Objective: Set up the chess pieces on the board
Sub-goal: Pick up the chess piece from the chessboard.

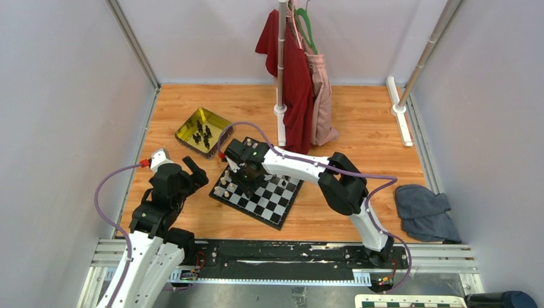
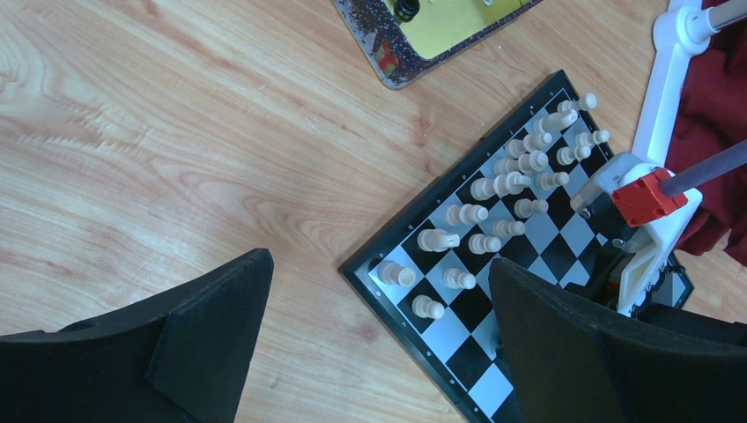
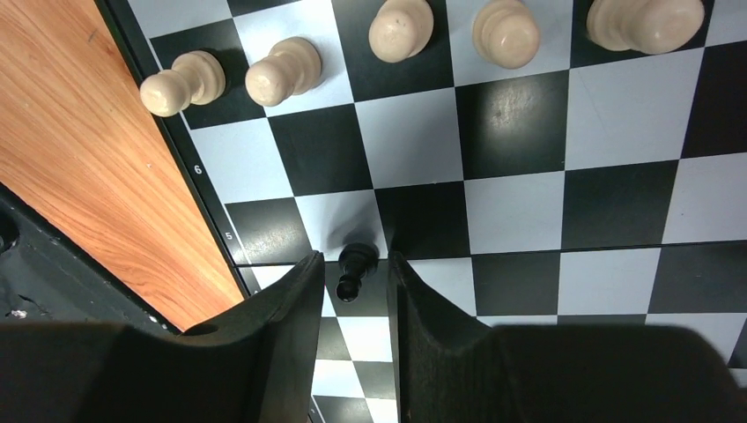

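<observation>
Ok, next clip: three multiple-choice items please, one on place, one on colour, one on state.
1. Where is the tray? A on the board; B on the table, off the board; C held aloft.
2. Colour of the piece between the fingers of the right end effector? A cream; B black; C gold.
3. The left end effector is: A open, empty; B shut on a piece; C shut, empty.
Answers: B, it sits on wood past the board's far-left corner; B, it shows black; A, its fingers stand wide apart, gripping nothing.
</observation>
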`<state>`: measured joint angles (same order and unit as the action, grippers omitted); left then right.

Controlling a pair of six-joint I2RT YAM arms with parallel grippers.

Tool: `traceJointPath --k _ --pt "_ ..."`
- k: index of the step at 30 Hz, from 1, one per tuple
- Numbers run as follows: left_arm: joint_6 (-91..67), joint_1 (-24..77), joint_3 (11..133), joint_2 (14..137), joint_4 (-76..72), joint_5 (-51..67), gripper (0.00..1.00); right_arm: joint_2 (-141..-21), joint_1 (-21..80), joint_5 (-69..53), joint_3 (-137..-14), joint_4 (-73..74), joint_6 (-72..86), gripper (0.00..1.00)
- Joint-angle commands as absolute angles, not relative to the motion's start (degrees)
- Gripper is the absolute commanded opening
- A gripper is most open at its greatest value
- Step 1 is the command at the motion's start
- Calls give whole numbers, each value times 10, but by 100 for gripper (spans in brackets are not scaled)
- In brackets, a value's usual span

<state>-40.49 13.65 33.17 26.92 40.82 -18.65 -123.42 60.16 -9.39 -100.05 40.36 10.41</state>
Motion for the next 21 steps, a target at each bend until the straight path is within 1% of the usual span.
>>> traceJointPath --k 1,5,6,9,21 --pt "-399 139 327 264 401 -192 100 -1248 611 -82 -1016 421 99 34" --pt "-399 139 326 262 402 -191 100 -1250 611 -75 -1019 424 102 19" --pt "-399 139 327 261 402 -191 100 -1250 612 -71 -1019 425 102 13" --pt "-399 139 327 259 402 -189 100 -1249 613 -61 -1019 433 102 0" --pt "-400 139 328 251 403 -190 100 -1188 622 -1 -969 433 113 0"
